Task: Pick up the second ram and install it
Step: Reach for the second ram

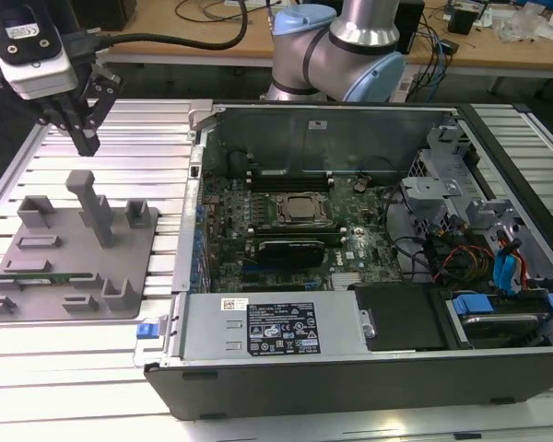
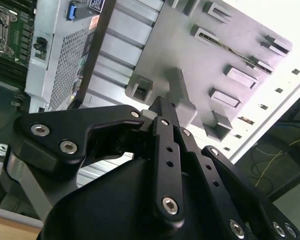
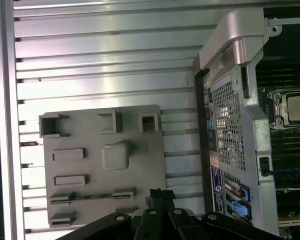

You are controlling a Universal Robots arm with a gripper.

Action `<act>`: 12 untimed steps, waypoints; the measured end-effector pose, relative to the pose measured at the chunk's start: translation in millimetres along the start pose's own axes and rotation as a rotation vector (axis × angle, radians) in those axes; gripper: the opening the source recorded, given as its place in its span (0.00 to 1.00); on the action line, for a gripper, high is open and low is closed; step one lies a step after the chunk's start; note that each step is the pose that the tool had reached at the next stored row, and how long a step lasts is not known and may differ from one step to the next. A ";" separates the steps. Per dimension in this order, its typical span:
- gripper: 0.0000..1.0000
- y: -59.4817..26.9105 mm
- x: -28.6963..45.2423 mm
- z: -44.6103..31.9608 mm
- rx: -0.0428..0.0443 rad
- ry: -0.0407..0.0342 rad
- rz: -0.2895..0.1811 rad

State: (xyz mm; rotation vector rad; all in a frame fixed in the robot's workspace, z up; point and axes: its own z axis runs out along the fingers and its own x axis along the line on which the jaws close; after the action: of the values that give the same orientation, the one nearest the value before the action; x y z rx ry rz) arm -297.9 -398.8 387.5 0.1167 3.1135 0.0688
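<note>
Here, one robot arm (image 1: 341, 41) is seen behind one open computer case (image 1: 396, 382). One gripper (image 1: 87, 145) is held in the air over the ribbed metal table (image 1: 83, 368), on the exterior view's left. Its two fingers (image 2: 165, 145) are pressed together at the tips, and nothing is gripped between them.

One grey fixture plate (image 1: 124, 249) is laid flat on the table, just beside the case. One tall post (image 1: 94, 207) is stood up near the middle of the plate. Three hollow blocks (image 3: 110, 121) are lined up in a row along one edge of the plate, as seen in the first wrist view.

The second ram (image 1: 51, 276) is found on this plate. It is one long, thin green strip, and a small grey block is set at each of its two ends. In the first wrist view the strip (image 3: 90, 196) is seen lying straight between those blocks. It is not touched by the gripper, which is kept well apart from it, near the far side of the plate.

Inside the case, one CPU socket (image 1: 304, 210) is seen, and one black card (image 1: 295, 249) is set just beside it.
</note>
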 end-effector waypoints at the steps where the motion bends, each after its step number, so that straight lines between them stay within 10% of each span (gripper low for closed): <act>1: 0.08 -0.1 1.7 0.4 0.0000 0.0000 0.000; 12: 0.08 -2.5 30.7 4.9 0.0000 0.0000 0.000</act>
State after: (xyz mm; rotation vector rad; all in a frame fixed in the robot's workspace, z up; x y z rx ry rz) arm -328.6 -398.8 381.8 0.1167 3.1135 0.0689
